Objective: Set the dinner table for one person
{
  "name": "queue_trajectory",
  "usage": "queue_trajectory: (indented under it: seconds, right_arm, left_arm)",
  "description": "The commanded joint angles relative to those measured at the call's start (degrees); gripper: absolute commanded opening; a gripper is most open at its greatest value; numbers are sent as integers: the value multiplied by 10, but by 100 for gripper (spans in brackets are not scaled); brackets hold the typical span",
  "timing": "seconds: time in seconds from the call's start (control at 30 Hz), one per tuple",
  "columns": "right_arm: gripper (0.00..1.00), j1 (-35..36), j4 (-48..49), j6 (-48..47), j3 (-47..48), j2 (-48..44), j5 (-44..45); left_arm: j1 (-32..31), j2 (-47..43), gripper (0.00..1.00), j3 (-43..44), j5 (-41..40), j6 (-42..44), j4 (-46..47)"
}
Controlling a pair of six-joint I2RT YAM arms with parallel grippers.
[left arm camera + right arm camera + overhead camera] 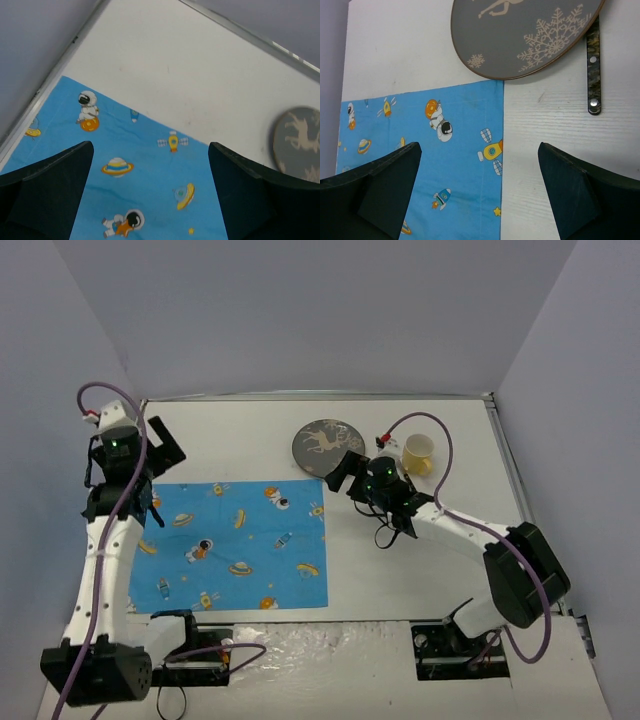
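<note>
Plate (pixel 520 35) on dinner table (pixel 560 150) overlaps, perhaps, a knife handle (pixel 593 70).

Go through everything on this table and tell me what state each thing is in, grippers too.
Blue cartoon-print cloth placemat: spread flat.
Grey round plate with deer and snowflake print: flat, face up, empty, beside the placemat's far corner.
Pale yellow cup: upright, mouth up.
Dark mottled riveted handle: lying flat, one end at the plate's rim.
Left gripper: open, empty.
Right gripper: open, empty.
</note>
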Motion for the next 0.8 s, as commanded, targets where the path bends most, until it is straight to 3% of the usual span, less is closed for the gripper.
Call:
queue_trajectory:
  seconds: [0.0, 0.37, 0.77]
  right_arm:
    - [98, -15, 59, 66, 30, 38, -4]
    - [92, -37, 177, 160, 36, 150, -18]
    - [88, -56, 329, 278, -7, 237, 44]
  left_arm:
    - [-71, -57, 97, -18, -12, 87, -36]
    - [-110, -90, 97, -69, 25, 126, -19]
    - [-115, -86, 97, -77, 21, 134, -19]
